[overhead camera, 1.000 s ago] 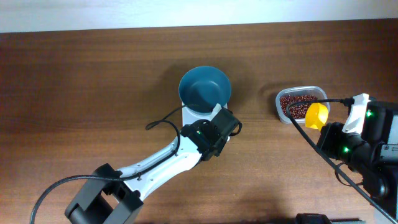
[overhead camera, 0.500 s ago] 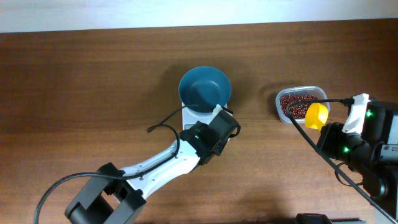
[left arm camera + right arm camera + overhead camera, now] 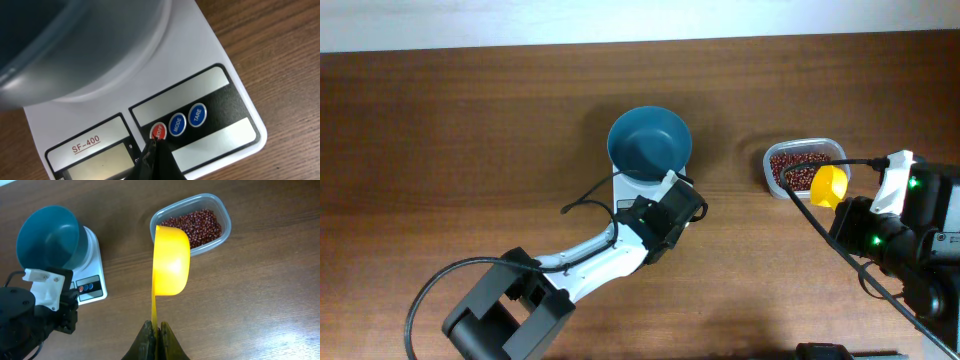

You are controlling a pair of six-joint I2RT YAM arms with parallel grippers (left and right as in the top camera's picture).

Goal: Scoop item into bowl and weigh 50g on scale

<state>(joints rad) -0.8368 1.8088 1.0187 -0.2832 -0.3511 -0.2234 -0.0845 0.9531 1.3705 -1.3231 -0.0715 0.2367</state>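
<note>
On L wrist cam only, closed L hand (image 3: 154, 152) at scale's (image 3: 200, 50) red button (image 3: 159, 131); R hand (image 3: 155, 330) clamps scoop (image 3: 170, 260).

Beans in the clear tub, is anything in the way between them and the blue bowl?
Nothing visible. Only bare table lies between the beans and the bowl; the left gripper is at the front buttons of the scale, off that path.

left arm (image 3: 582, 262): white links, black joints, looped black cable (image 3: 585, 201), green led (image 3: 629, 208). right arm (image 3: 905, 245): black, white bracket (image 3: 893, 186), green leds (image 3: 873, 240). left gripper (image 3: 152, 148), right gripper (image 3: 155, 329): black.
</note>
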